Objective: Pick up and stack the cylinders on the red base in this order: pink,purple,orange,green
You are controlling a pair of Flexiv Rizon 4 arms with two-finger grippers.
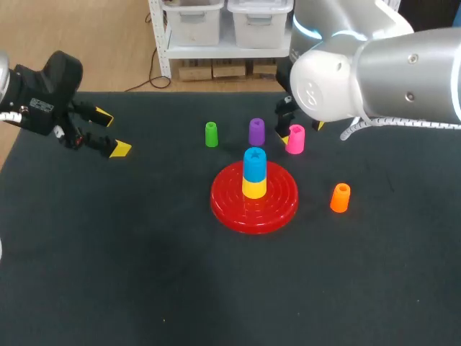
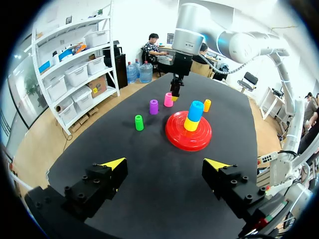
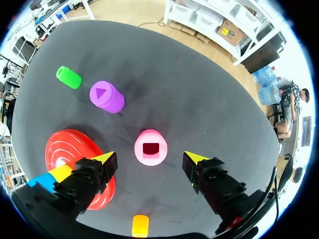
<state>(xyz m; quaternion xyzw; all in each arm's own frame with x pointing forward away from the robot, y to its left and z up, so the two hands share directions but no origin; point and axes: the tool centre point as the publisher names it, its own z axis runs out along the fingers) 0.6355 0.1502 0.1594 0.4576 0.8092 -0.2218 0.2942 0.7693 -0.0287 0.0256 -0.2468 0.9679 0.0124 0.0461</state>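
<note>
The pink cylinder (image 1: 295, 139) stands upright on the table behind the red base (image 1: 230, 205). My right gripper (image 3: 149, 158) hangs over it, open, with the pink cylinder (image 3: 150, 147) between its fingers and a gap on each side. A blue cylinder (image 1: 254, 163) sits on a yellow one (image 1: 253, 187) on the base. The purple cylinder (image 1: 256, 132) and green cylinder (image 1: 211, 134) stand to the left of the pink one. The orange cylinder (image 1: 340, 197) stands right of the base. My left gripper (image 1: 112, 133) is open at the far left, holding nothing.
The table is a dark mat (image 1: 144, 274), bare across its front and left. My right arm (image 1: 382, 72) comes in large over the back right corner. The cylinders and the base all sit in the middle and back of the mat.
</note>
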